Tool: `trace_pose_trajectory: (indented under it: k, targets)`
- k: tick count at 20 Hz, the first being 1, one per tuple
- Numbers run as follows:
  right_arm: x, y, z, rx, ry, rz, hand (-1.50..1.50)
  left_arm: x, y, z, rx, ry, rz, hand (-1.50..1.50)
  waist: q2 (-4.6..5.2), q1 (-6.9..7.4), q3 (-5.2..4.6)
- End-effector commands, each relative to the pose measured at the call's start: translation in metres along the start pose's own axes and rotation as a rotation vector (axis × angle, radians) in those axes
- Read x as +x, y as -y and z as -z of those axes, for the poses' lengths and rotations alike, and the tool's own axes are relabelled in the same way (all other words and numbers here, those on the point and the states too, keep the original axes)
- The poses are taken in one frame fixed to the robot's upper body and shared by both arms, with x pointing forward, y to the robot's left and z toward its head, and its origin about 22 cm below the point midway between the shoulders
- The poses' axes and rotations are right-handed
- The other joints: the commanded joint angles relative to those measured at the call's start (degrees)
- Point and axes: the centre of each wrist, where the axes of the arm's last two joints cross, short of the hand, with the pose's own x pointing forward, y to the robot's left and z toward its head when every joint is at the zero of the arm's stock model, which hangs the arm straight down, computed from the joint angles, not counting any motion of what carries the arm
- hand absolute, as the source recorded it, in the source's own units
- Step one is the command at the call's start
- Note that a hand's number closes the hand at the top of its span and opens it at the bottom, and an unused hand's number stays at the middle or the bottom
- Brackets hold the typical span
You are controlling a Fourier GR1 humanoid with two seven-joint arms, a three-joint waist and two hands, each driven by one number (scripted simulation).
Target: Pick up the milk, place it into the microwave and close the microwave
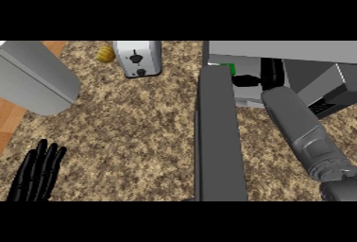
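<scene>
Fingers of the right hand (248,80) are reaching into the open microwave (279,52), seen from the head view with the grey forearm running up from the lower right. They show as a dark shape curled at the mouth of the cavity, and just past them, to their left, a small patch of green shows, which I take to be the milk (226,69). Whether the fingers are clamped on the carton or have just let it go I cannot tell: the hand and the door hide too much of it. The microwave door (219,137) stands swung wide, a long grey slab reaching down toward the lower edge, just left of the forearm.

Far to the left of those fingers, the left hand (36,172) rests at the lower left edge, its fingers straight and relaxed, holding nothing. Up and left of the working fingers a toaster (138,57) stands on the speckled desk (140,123), with a yellow object (105,54) beside it, too small to name.

Judging by this, the placing step is in hand: the milk is at or inside the cavity. The next move calls for letting the carton stand, drawing the right hand out clear of the opening, then swinging the door shut without catching the forearm.
</scene>
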Motion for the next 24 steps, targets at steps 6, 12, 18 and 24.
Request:
trace_pose_trajectory:
  k: [6, 12, 18, 24]
  targets:
    - [-0.018, 0.023, 0.002, -0.085, 0.008, -0.004, -1.50, 0.002, 0.006, -0.004, 0.002, -0.002, 0.017, -1.50, -0.33, -0.68, -0.01]
    - [-0.041, 0.054, 0.003, -0.080, 0.022, 0.069, -1.50, -0.001, 0.005, -0.010, 0.020, 0.004, 0.014, -1.50, -0.53, -1.25, 0.00]
    - [-0.034, 0.051, 0.007, -0.023, 0.008, 0.216, -1.50, 0.003, 0.016, -0.009, 0.006, -0.027, 0.003, -1.50, -0.61, -1.38, 0.00]
    - [-0.054, 0.043, -0.017, 0.005, -0.018, 0.304, -1.50, 0.017, 0.025, -0.016, 0.018, -0.007, -0.028, -1.50, -1.18, -2.37, -0.04]
